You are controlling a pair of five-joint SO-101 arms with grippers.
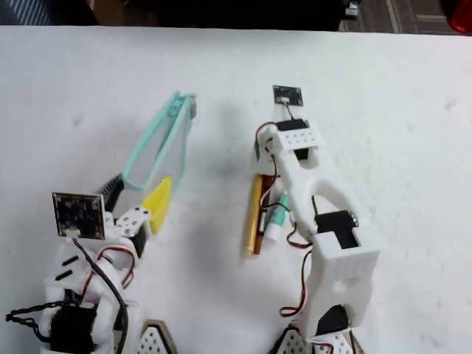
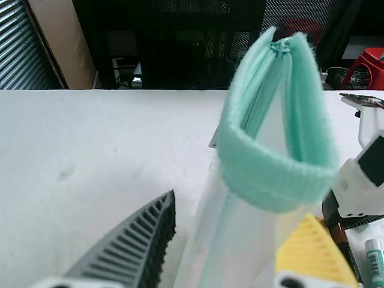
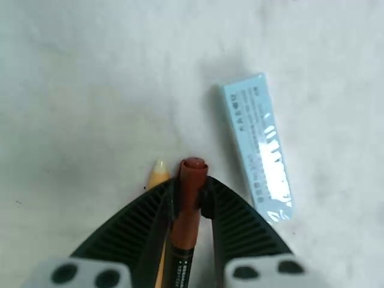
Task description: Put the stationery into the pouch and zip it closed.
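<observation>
The clear plastic pouch with mint-green zipper trim (image 1: 150,138) is held upright in the left end effector, left of centre, its mouth gaping. To its right lie a yellow wooden pencil (image 1: 253,214) and a white green-capped tube (image 1: 278,215). Between them is a brown marker pen (image 3: 192,180), pinched in the right end effector (image 3: 191,195). A pale blue rectangular eraser (image 3: 258,144) lies just beside the marker's tip.

- This looks like a robotics lab or workroom: two small robot arms (image 1: 335,258) with bare wiring sit on a plain white table (image 1: 413,110).
- Behind the table are black mesh racks (image 2: 198,36), slatted window blinds (image 2: 18,42) and a red plastic stool (image 2: 363,60).
- A brown board (image 2: 60,36) stands beside the blinds.
</observation>
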